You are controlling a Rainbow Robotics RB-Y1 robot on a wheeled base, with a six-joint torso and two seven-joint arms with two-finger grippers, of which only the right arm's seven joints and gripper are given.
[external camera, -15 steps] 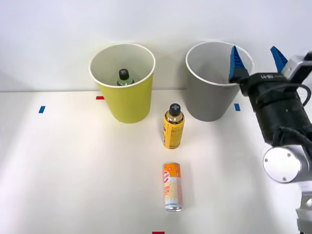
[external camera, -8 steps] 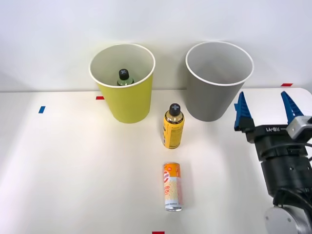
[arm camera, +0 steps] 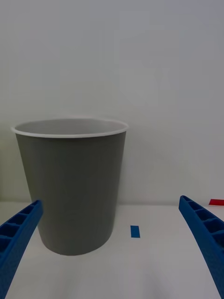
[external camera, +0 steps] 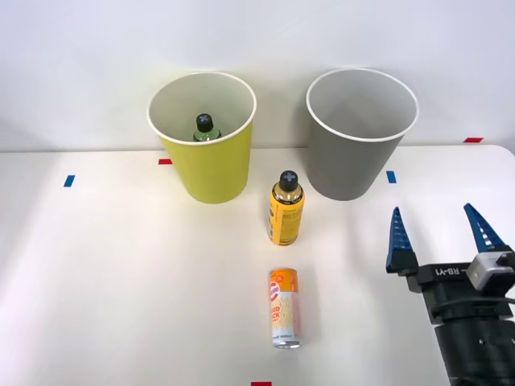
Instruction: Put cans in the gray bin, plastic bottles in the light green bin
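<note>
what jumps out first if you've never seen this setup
Two big bins stand at the table's far side: the light green bin on the left with a green bottle inside, the gray bin on the right. The right gripper is open at near right, empty.

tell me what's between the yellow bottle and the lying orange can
Bare white table in the front view; nothing sits between the yellow bottle and the orange can.

right arm: enters at the lower right corner of the front view; black wrist housing low in frame | right tool (external camera: pixel 438 233): lower right of the front view; pointing up-frame; holding nothing | fingers (external camera: pixel 397 240): blue, ribbed; spread wide apart; in the wrist view at the two bottom corners (arm camera: pixel 18 236)
</note>
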